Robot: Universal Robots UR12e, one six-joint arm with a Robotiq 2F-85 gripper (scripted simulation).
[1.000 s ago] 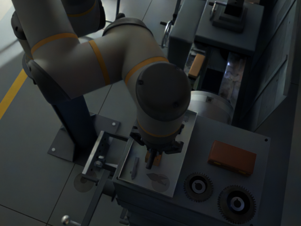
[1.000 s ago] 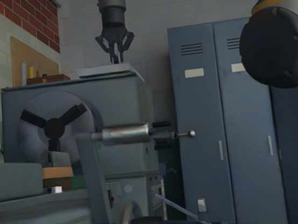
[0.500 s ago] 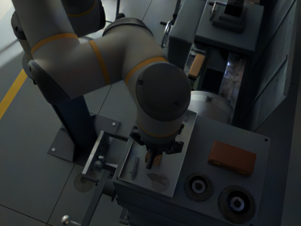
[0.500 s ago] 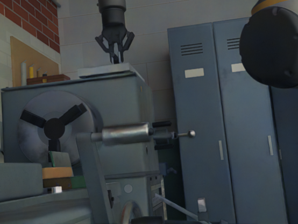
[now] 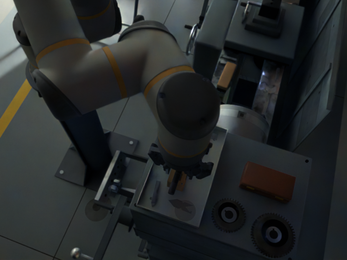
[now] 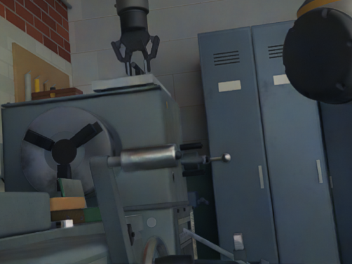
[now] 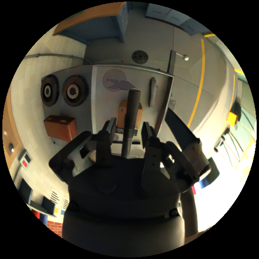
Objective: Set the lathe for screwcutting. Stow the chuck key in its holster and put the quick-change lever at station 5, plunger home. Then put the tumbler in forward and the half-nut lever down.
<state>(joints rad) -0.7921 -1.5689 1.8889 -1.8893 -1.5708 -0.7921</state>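
Observation:
My gripper (image 7: 127, 131) (image 5: 177, 175) (image 6: 136, 66) hangs open over the tray on top of the headstock, holding nothing. The dark chuck key (image 7: 130, 113) (image 5: 173, 184) lies between the spread fingers, resting in its orange holster (image 7: 122, 116) (image 5: 181, 183). The chuck (image 6: 63, 152) faces the second side camera with no key in it. The quick-change lever with its ball knob (image 5: 76, 252) (image 6: 225, 157) sticks out at the front of the gearbox, beside a perforated station rail (image 5: 111, 174). The tumbler and half-nut lever are not clearly seen.
Grey lockers (image 6: 263, 142) stand behind the lathe. On the headstock top lie two change gears (image 5: 228, 215) (image 5: 273, 234), an orange box (image 5: 268, 182) and a small tool bit (image 5: 155, 193) in the tray. The carriage and toolpost (image 5: 265, 14) lie further along the bed.

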